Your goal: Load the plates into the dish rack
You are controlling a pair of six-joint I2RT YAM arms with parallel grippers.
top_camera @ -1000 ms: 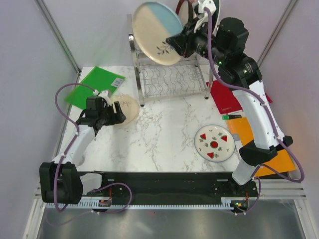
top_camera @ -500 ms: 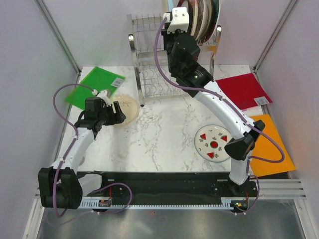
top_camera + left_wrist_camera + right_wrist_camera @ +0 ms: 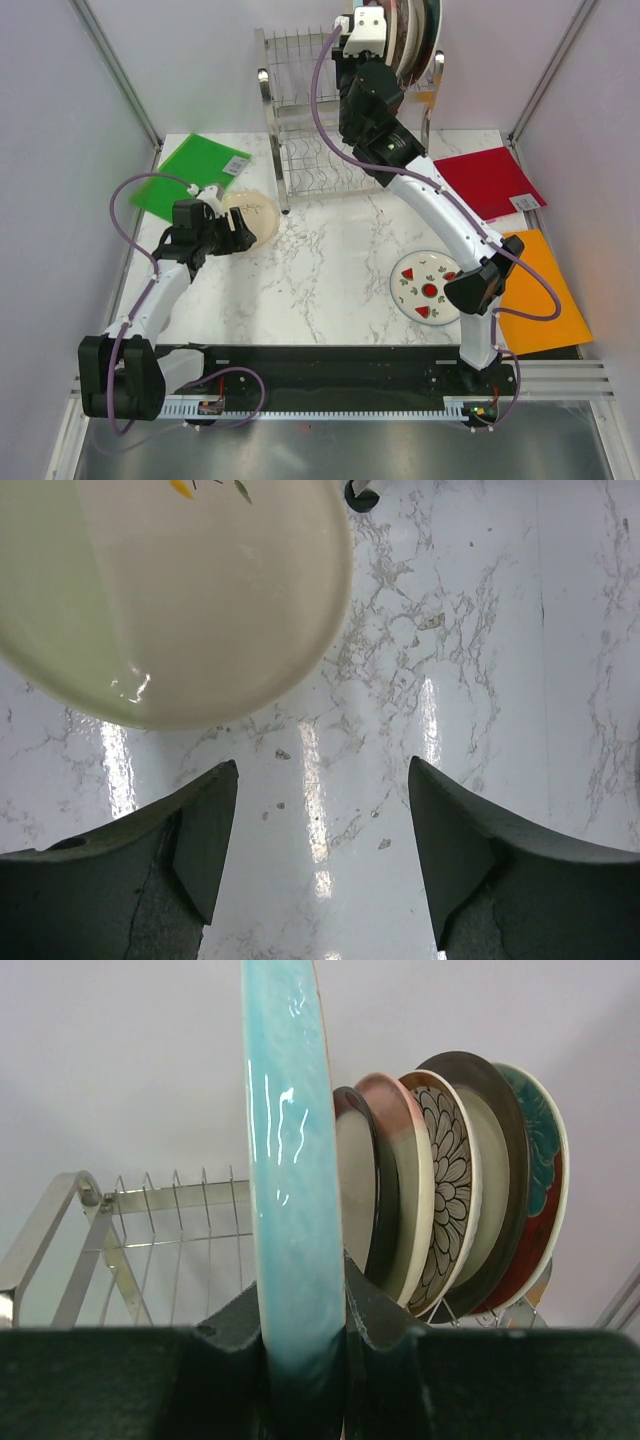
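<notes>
Since a second ago, your right arm has swung the light-blue plate (image 3: 290, 1160) from in front of the dish rack (image 3: 300, 150) over to its upper tier and turned it edge-on; in the last half second it has hardly shifted. Your right gripper (image 3: 300, 1305) is clamped on the plate's lower rim, and the plate stands upright, rising straight up from between the fingers. Just to that hand's right, a row of five plates (image 3: 440, 1190) stands on edge in the upper shelf. The nearest, dark-rimmed one is just beside the held plate, and you cannot tell from these views whether the two touch. To the hand's left run bare chrome wires of the shelf. Your left gripper (image 3: 315, 850) hangs low over the marble table (image 3: 520, 680) with its fingers spread apart and nothing between them. The cream plate (image 3: 170, 590) lies flat ahead of that hand and to its left, its rim near the left fingertip but apart from it. The watermelon plate (image 3: 422, 283) lies flat on the table, well apart from both hands and partly under your right arm's elbow.
</notes>
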